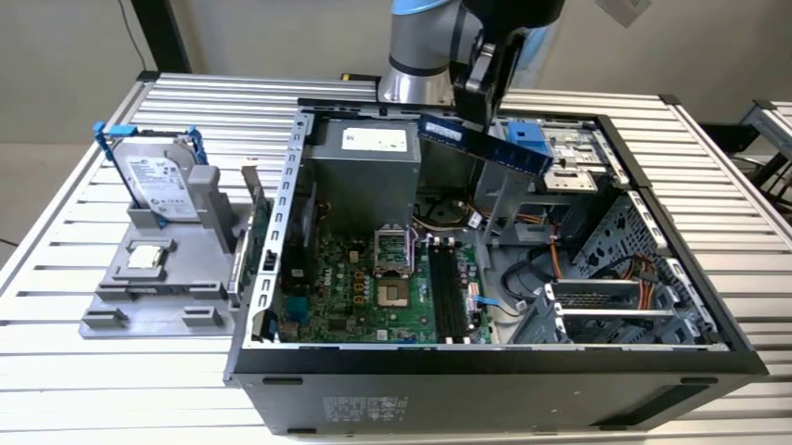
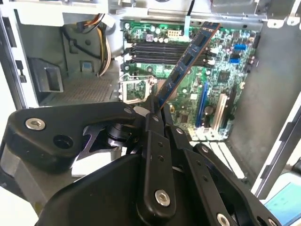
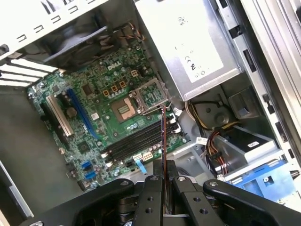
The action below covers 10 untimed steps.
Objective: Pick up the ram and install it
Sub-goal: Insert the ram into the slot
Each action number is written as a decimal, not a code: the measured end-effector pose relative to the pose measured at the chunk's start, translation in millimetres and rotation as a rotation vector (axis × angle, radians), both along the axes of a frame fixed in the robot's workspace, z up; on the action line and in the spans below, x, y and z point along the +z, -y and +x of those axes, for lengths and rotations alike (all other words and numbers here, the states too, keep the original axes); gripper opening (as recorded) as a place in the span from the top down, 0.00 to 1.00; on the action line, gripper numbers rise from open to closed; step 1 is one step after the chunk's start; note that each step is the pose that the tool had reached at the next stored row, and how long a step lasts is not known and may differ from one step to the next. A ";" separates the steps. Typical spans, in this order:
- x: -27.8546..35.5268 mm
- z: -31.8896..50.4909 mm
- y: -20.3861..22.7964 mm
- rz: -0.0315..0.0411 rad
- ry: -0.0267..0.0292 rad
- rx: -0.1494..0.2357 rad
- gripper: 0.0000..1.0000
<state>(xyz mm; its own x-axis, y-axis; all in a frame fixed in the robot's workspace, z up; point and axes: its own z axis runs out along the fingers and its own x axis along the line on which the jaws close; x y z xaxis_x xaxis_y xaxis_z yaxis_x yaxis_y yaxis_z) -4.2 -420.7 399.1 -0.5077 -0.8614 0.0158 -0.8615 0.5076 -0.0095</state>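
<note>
While the exterior view showed the thin blue ram (image 1: 502, 150) broadside, the first wrist view caught it edge-on, pinched by the black gripper (image 3: 164, 176).

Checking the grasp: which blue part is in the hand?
The ram, the thin blue stick tilted above the open case, shut in the hand. The blue-railed hard drive stands on the grey fixture outside it.

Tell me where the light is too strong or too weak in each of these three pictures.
Exterior view: even light, no glare; the drive bay lies in shade. Second wrist view: the case edge is washed out to white, yet the ram and the motherboard are well lit. First wrist view: the power supply shines pale, the case wall is dark.
</note>
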 end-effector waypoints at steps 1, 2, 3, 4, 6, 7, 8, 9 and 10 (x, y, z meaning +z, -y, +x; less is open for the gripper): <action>-0.1 0.0 0.0 0.0002 0.0001 -0.016 1.00; -0.2 0.0 0.0 0.0002 0.0001 -0.033 1.00; -0.2 0.0 0.0 0.0002 0.0000 -0.050 1.00; -0.2 0.0 0.0 0.0001 0.0000 -0.068 1.00; -0.3 0.0 0.0 0.0001 0.0000 -0.105 1.00; -0.3 0.0 0.0 0.0001 0.0001 -0.123 1.00; -0.3 0.0 0.0 0.0001 0.0000 -0.140 1.00; -0.4 0.0 0.0 0.0001 0.0001 -0.158 1.00; -0.4 0.0 0.0 0.0001 0.0001 -0.176 1.00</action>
<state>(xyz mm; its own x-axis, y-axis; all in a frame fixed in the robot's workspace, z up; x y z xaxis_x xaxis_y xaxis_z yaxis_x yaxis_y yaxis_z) -4.2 -420.8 398.8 -0.6507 -0.7592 0.0156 -0.7593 0.6507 -0.0095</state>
